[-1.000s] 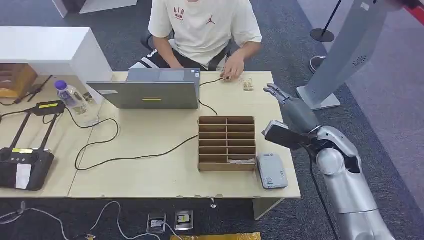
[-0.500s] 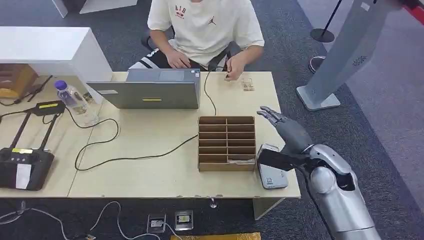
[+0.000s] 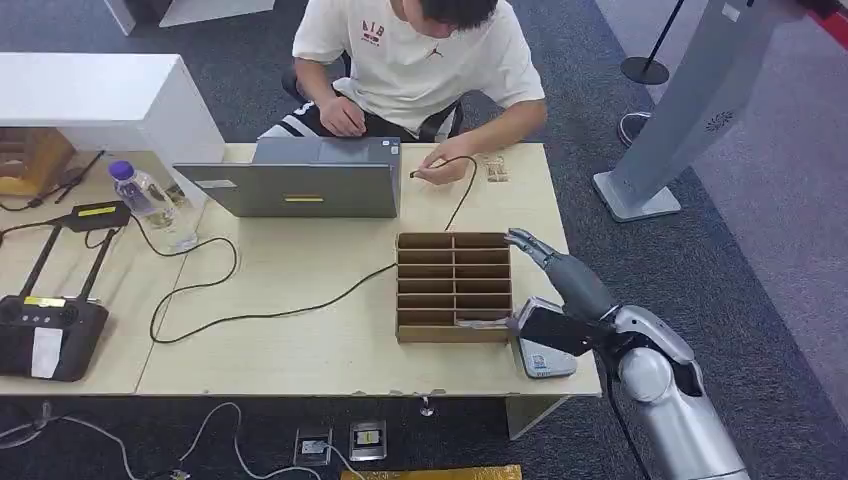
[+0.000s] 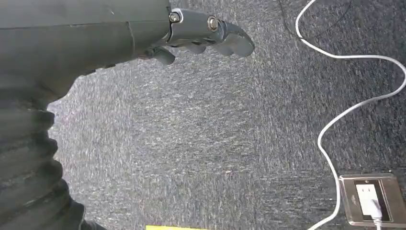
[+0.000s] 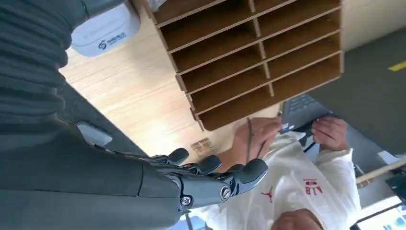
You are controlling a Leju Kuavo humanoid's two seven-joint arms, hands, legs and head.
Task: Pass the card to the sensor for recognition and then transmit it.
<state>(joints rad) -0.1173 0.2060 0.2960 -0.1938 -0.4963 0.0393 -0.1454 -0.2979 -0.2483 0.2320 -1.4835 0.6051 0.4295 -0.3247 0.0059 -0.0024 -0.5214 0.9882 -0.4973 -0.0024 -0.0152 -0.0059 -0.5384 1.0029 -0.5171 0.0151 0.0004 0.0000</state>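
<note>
Desk (image 3: 300, 340) of pale wood seen from above, with grey carpet around it. At its nine o'clock edge lies a black controller (image 3: 45, 335), and just past it toward ten o'clock stands a water bottle (image 3: 140, 195). A grey laptop (image 3: 305, 185) sits at eleven to twelve o'clock, and a person in a white T-shirt (image 3: 420, 60) sits behind it at twelve, one hand pinching a black cable (image 3: 300, 300) that trails across the desk. Right of centre stands a brown cardboard rack (image 3: 455, 285) of two columns of slots; a card (image 3: 483, 322) lies in its nearest right-hand slot. Just beside the rack at four o'clock rests a flat grey card reader (image 3: 545, 355). The right hand (image 3: 560, 275) hangs above the rack's right edge and the reader, fingers stretched out and slightly apart, holding nothing; the right wrist view shows the same spread fingers above the rack. The left hand (image 4: 201, 33) hangs over the carpet, fingers stretched out, holding nothing, near a white cord (image 4: 344, 110) and a floor socket (image 4: 371, 199).
</note>
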